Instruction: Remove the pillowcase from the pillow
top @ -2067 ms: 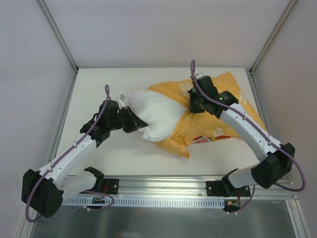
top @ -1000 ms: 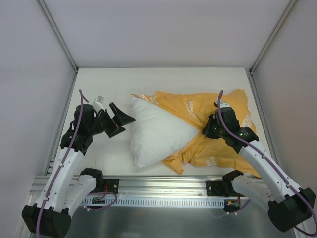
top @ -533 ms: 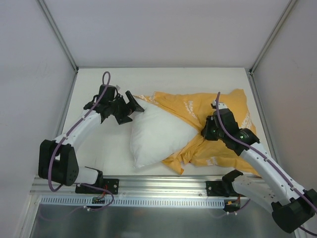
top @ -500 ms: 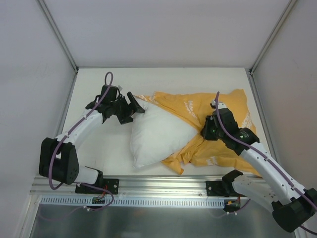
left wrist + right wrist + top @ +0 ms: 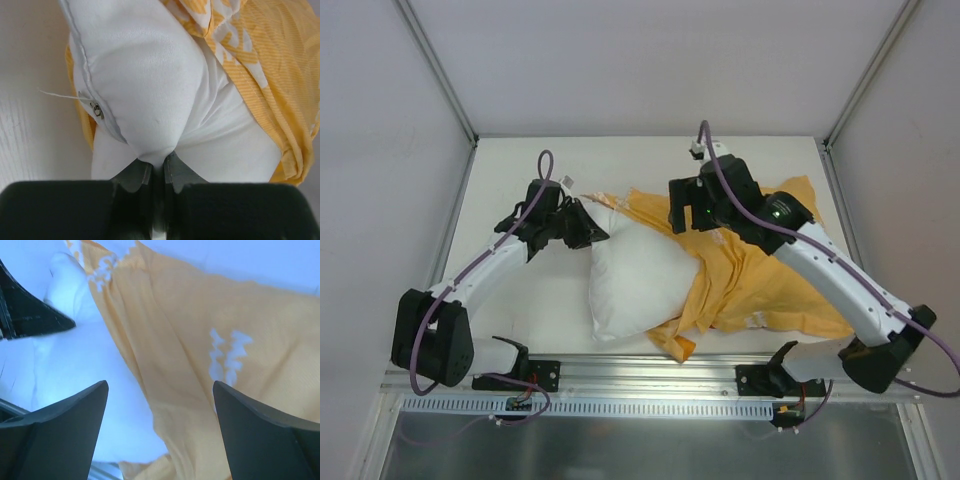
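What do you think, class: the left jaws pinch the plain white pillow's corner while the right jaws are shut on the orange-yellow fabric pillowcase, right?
Not quite. The right wrist view shows the right jaws wide open over the orange-yellow fabric pillowcase, gripping nothing. The left jaws do pinch the plain white pillow.

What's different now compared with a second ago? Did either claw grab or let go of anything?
The left gripper moved in from the left and closed on the far-left corner of the pillow. The right gripper left the middle of the pillowcase and rose, and it now hangs open above the fabric. The pillow lies about where it was, with the pillowcase still partly around it.
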Robot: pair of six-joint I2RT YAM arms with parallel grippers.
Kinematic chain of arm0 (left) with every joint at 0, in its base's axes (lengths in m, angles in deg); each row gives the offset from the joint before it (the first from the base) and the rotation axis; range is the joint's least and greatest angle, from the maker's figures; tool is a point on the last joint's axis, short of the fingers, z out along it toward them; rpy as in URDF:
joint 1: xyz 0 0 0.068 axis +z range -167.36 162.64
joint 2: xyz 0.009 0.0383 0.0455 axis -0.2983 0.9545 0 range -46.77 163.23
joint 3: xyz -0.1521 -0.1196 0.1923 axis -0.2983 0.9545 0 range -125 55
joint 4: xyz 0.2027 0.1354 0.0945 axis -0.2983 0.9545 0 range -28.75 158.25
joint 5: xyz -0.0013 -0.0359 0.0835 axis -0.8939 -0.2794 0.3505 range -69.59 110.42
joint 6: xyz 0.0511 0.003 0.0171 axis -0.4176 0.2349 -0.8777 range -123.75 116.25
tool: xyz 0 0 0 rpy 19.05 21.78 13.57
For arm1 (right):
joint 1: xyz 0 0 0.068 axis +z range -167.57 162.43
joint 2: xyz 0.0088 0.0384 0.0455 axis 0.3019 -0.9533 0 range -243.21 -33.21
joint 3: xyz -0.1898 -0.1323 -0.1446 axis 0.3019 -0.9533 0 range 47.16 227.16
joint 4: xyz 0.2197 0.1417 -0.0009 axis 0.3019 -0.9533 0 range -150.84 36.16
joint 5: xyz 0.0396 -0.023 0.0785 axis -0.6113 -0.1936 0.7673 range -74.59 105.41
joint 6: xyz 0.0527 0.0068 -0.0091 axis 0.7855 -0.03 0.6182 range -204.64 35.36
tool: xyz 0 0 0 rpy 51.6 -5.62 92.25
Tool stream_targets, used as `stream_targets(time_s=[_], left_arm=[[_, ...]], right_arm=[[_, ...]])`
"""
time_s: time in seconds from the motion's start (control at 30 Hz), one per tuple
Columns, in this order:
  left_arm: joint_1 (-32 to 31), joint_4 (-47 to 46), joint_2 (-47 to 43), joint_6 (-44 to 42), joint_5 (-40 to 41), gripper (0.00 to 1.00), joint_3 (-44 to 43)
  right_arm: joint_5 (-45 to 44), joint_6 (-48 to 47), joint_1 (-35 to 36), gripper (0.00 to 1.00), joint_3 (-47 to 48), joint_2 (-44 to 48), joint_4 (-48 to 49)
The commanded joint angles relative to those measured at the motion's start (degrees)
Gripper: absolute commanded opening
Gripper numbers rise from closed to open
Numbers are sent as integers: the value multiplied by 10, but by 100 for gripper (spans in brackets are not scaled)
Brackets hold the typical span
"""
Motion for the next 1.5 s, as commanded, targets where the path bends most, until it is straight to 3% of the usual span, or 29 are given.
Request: stream_targets(time_s=[0.0,0.23,0.33,0.43,0.47,0.5,0.57,0.63,0.67,0.73,0.97,1.17,1.37,1.4,1.43,1.47], left_arm=[[-6,-22,-32,1,-30,0,8],[-21,-29,-62,11,-36,0,18],[-28,-32,-68,16,-37,0,21],[-32,-32,-82,16,-37,0,24],[-36,-32,-89,16,-37,0,25],[-36,-33,-93,16,-37,0,28],[-38,-34,-106,17,-39,0,36],[-40,-34,-115,22,-44,0,46],[-40,-35,-128,24,-47,0,49],[-40,-34,-149,27,-43,0,58],[-15,-12,-225,32,-36,0,57],[18,9,-269,41,-48,0,50],[16,9,-225,62,-40,0,-13],[17,9,-219,68,-35,0,-19],[17,10,-208,70,-26,0,-24],[18,10,-202,72,-16,0,-33]], right_arm=[[-18,-40,22,90,88,-82,-19],[28,-79,56,95,270,-274,-58],[21,-82,56,92,347,-358,-93],[13,-82,53,74,393,-420,-108],[3,-76,51,60,394,-428,-107],[3,-71,43,54,395,-433,-105],[20,-55,30,36,395,-434,-98],[28,-54,10,24,394,-431,-94],[28,-54,-2,12,393,-431,-94],[27,-54,-15,1,370,-421,-94],[13,-19,-120,1,205,-307,-46],[37,-3,-249,1,79,-191,-6],[54,4,-227,2,107,-179,-21],[54,4,-218,11,120,-176,-29],[52,3,-211,43,125,-169,-32],[50,2,-197,61,126,-160,-33]])
